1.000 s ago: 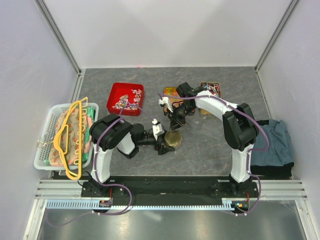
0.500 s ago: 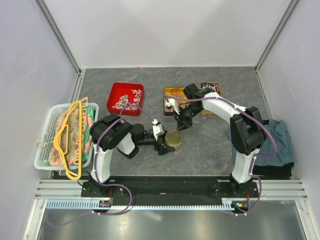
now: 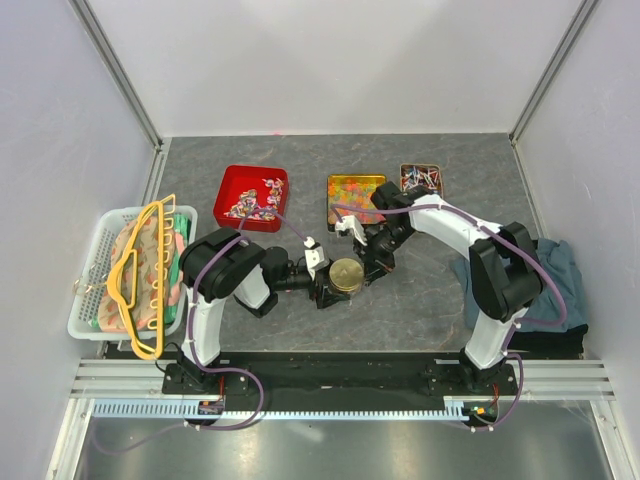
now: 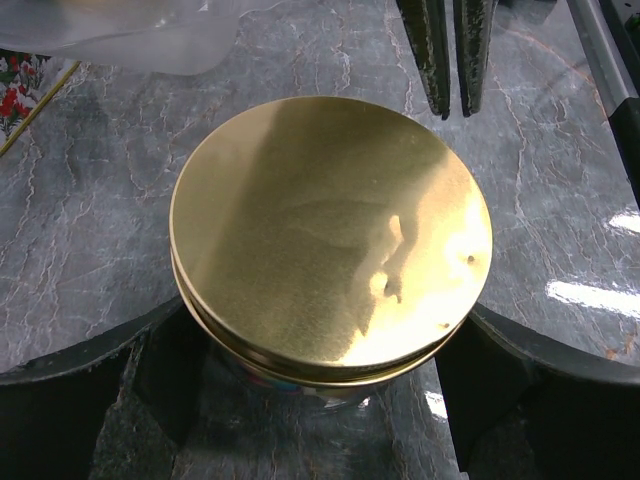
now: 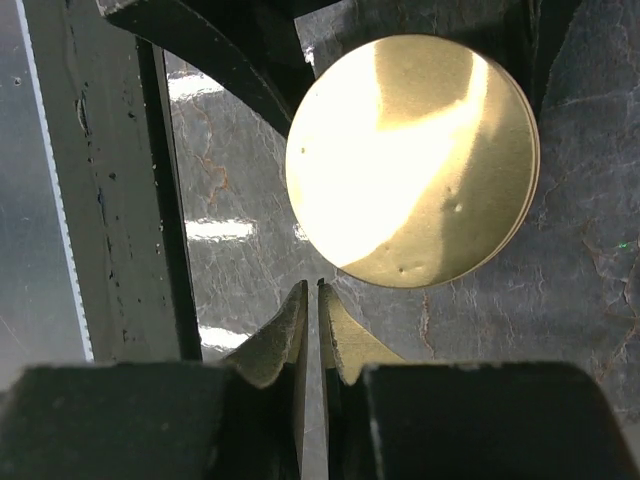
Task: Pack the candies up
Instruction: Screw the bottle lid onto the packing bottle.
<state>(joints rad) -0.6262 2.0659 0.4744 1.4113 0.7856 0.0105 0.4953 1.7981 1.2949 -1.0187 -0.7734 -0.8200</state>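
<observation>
Swinging in, my right gripper (image 5: 317, 300) reached the far side of the jar (image 3: 347, 275), fingers pinched shut, empty. Left gripper (image 3: 336, 285) clasped the jar, lid (image 4: 330, 230) on. Candies (image 3: 255, 200) waited beyond it; unlidding next, I judged.

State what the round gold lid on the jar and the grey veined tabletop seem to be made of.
Round gold lid: likely polished metal; it mirrors light and shadow sharply. Grey veined tabletop: stone-look, perhaps a glossy laminate; glare streaks show.

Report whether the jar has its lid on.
On: the gold lid sits flat over the jar, covering its mouth; tightness cannot tell.
</observation>
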